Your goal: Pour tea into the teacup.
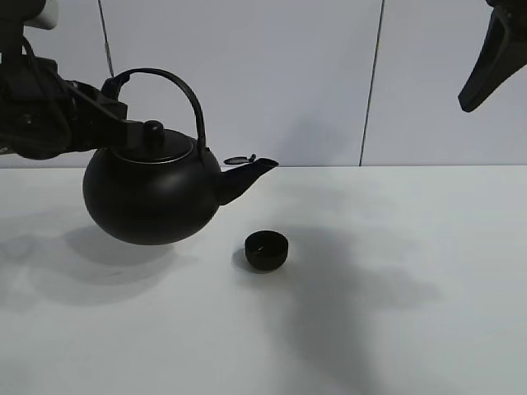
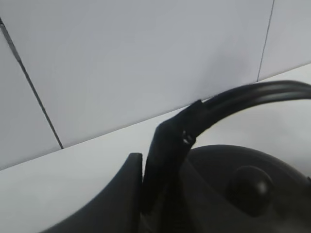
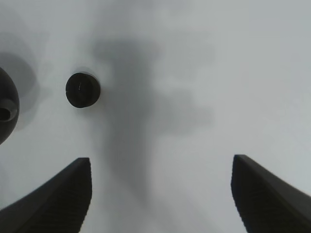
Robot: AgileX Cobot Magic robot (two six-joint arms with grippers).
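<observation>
The big black kettle point(image 1: 152, 193) hangs above the white table, held by its arched handle point(image 1: 177, 82), spout point(image 1: 247, 174) pointing right with its small spout lid flipped open. My left gripper point(image 1: 115, 90) is shut on the left end of the handle; the left wrist view shows the handle point(image 2: 243, 97) and lid knob point(image 2: 250, 187) close up. The small matte-black teacup point(image 1: 267, 250) stands on the table below and right of the spout; it also shows in the right wrist view point(image 3: 82, 90). My right gripper point(image 3: 160, 194) is open and empty, high at the upper right point(image 1: 490, 62).
The white table point(image 1: 395, 313) carries only the cup and soft shadows. A pale panelled wall point(image 1: 329, 74) rises behind it.
</observation>
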